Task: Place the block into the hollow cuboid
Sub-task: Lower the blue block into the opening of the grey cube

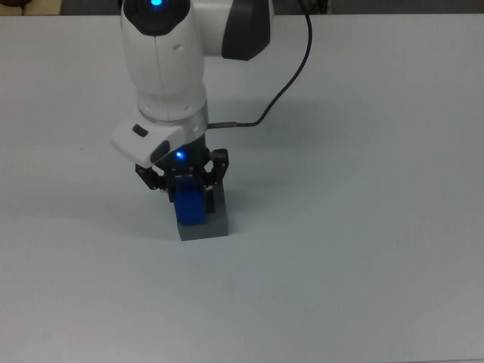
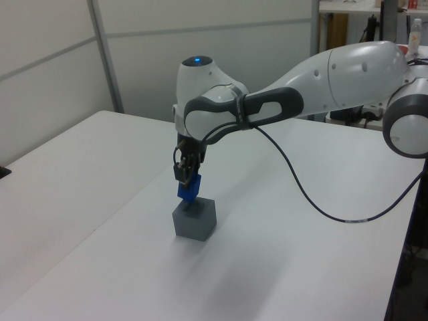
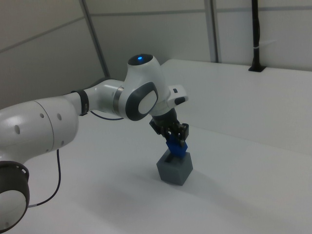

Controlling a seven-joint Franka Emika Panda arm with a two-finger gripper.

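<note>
The gripper point(image 1: 187, 184) clamps the block point(image 1: 190, 206) just above the hollow cuboid point(image 1: 213, 224). Sitting toward the recess's 9 o'clock edge in the top view, it could catch the rim and jam.

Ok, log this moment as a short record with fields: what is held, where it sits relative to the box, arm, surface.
held item: small bright blue block, gripped between the jaws of the gripper
target: matte grey hollow cuboid, standing on the table
relation: the block is right over the cuboid's top, its lower end at the recess; whether it has entered cannot be told
arm: white Panda arm reaching down over the cuboid, black cable trailing from it
surface: plain white table
</note>
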